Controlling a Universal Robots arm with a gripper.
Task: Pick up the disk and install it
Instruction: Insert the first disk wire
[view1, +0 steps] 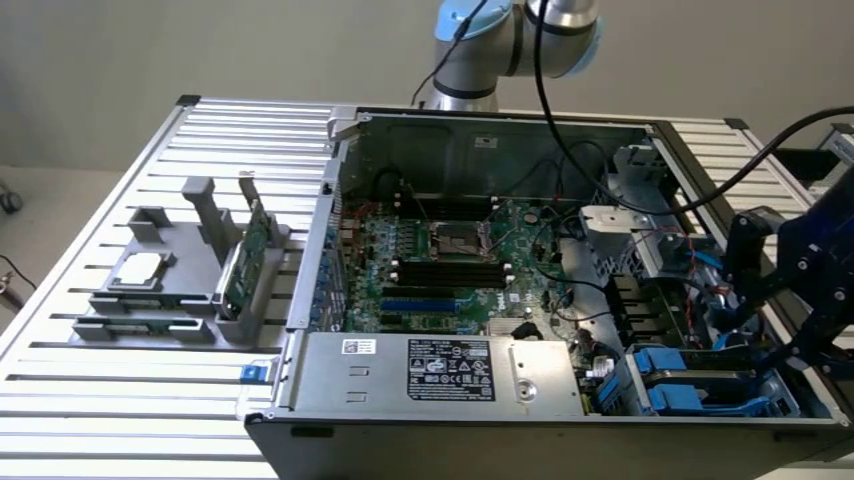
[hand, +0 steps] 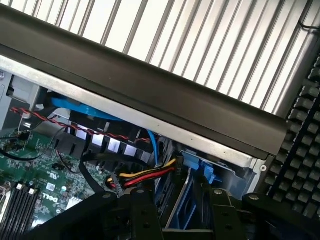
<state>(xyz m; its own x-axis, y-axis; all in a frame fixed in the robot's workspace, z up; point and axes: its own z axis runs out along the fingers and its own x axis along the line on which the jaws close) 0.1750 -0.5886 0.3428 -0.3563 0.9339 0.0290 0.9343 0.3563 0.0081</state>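
Seating disk (hand: 181, 209) | location: bay (view1: 687, 375), 4 o'clock corner of case (view1: 534, 452) | gripper (hand: 181, 195): astride disk, clamp state cannot be told | advice: keep disk square to bay, clear of cables (hand: 147, 176)

ROBOTICS LAB BENCH: 1 computer case (view1: 400, 440) lies open on a slotted aluminium table (view1: 134, 400), its motherboard (view1: 441, 260) and power supply (view1: 441, 370) exposed for machine handling. Behind the case rises the silver-and-blue base of 1 industrial robot arm (view1: 494, 50), with a black cable (view1: 541, 100) looping down over the case and up to the gripper at the right. On the exterior view's left of the case, a grey fixture (view1: 160, 300) presents loose computer parts in slots. A plain wall (view1: 200, 50) stands behind the case.
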